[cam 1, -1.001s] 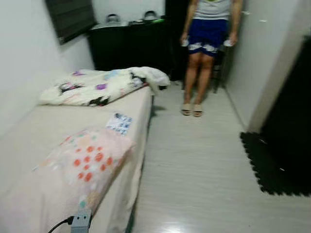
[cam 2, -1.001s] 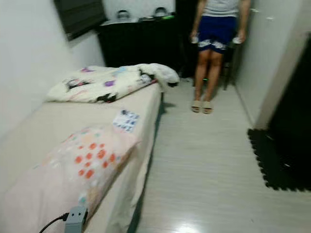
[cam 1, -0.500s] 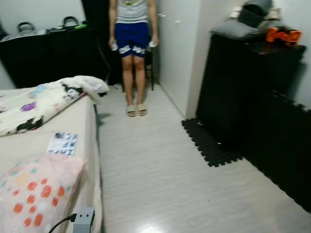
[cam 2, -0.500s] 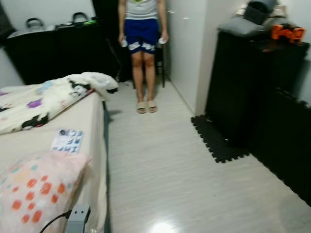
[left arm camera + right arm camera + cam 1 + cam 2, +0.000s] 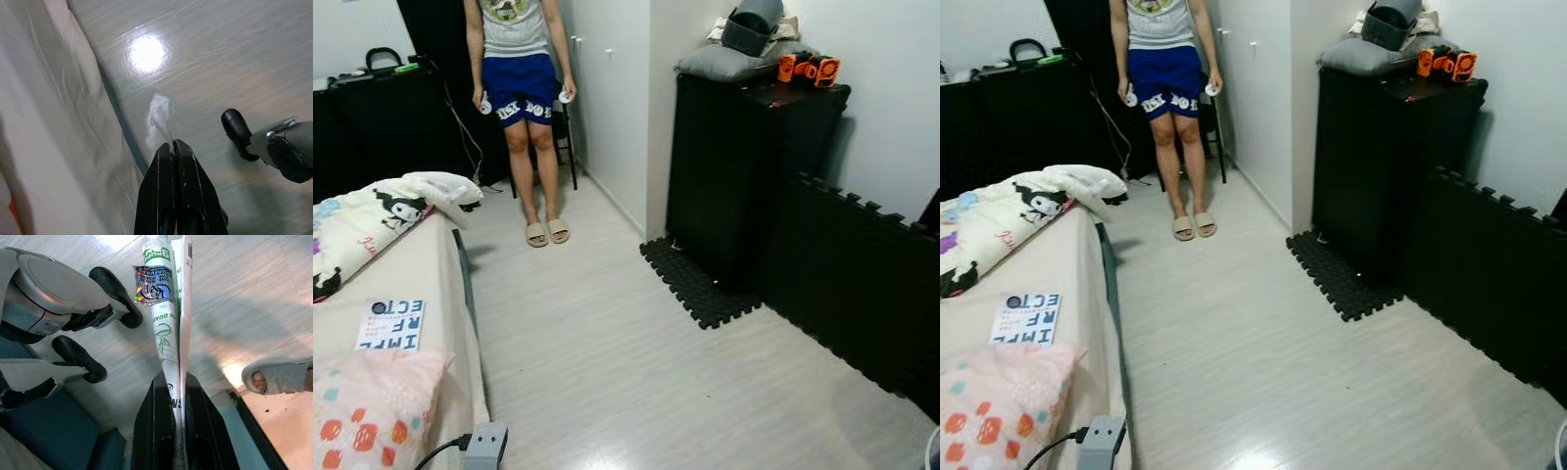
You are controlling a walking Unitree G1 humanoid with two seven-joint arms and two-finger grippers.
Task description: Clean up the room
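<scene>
Swinging further to the right since half a second ago, the head camera now frames less of the bed and more of the black cabinet; the things themselves have not shifted. Relative to the bed: a person stands beyond its far end in slippers, cut off at the shoulders, with a small white object in each hand, too small to identify. On the bed lie a rumpled cartoon-print duvet, a booklet with printed letters, and a pink dotted pillow cut off by the frame edge. A grey plug box with a black cable is fixed to the robot. Across the floor from the bed, the cabinet carries a grey cushion, a dark container whose contents are hidden, and an orange toy. Right gripper has its fingers clamped on a white-and-green paper roll, held above the floor. Left gripper has its fingers pressed together on a thin, clear-whitish piece of plastic, beside the bed's sheet.
</scene>
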